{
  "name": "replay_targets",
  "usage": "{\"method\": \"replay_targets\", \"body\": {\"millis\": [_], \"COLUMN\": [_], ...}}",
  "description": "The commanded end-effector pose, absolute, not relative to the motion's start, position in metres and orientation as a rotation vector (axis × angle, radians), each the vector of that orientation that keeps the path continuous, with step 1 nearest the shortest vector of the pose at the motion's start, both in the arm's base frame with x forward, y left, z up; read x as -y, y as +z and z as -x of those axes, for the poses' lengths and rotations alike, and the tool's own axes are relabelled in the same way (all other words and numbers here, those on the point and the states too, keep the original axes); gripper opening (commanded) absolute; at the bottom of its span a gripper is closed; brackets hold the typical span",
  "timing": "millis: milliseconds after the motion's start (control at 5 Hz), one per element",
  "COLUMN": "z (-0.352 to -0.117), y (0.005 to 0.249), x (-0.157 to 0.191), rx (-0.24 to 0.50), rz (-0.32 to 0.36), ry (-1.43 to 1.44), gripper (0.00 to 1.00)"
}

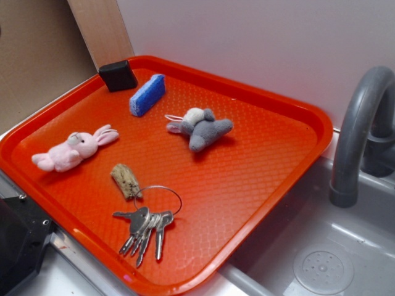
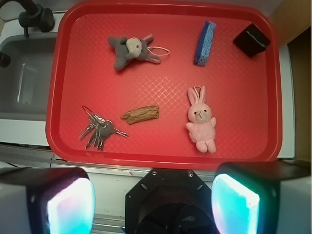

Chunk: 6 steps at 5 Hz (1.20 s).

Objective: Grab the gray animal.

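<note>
The gray animal [image 1: 201, 128] lies on its side in the far middle of the red tray [image 1: 259, 185], with a whitish face and a thin white loop at its head. In the wrist view it [image 2: 129, 50] lies at the tray's upper left. My gripper [image 2: 153, 204] is high above the tray's near edge, over the robot's black base, far from the toy. Its two glowing pads [image 2: 70, 204] stand wide apart with nothing between them. The gripper itself does not show in the exterior view.
On the tray are a pink plush bunny [image 1: 71, 150], a blue sponge [image 1: 147, 95], a black block [image 1: 118, 75], a brown piece of wood [image 1: 126, 180] and a bunch of keys [image 1: 147, 225]. A gray sink [image 1: 321, 259] with a faucet [image 1: 358, 129] adjoins the tray.
</note>
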<state>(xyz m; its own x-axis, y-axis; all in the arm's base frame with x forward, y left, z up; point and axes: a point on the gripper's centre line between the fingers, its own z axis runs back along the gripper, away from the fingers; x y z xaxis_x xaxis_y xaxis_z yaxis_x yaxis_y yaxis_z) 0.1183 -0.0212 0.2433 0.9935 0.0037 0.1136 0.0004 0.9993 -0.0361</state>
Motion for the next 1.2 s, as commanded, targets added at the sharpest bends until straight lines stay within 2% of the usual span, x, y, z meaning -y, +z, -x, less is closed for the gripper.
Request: {"method": "replay_targets", "body": {"millis": [0,200,400,600,800,1000], "z": [-0.118,-0.155,-0.196,-0.224,-0.253,-0.272], "y": [0.243,0.248,0.240,0.230,0.204,0.167], "x": [0.021,0.051,0.069,0.083,0.084,0.075], "rx": [0.114,0.169,0.187,0.254,0.347,0.343], "rz": [0.036,0.170,0.282,0.258,0.139,0.075], "ry": [0.002,0.127,0.142,0.278,0.509,0.751], "gripper": [1.00,1.00,1.00,1.00,1.00,1.00]}}
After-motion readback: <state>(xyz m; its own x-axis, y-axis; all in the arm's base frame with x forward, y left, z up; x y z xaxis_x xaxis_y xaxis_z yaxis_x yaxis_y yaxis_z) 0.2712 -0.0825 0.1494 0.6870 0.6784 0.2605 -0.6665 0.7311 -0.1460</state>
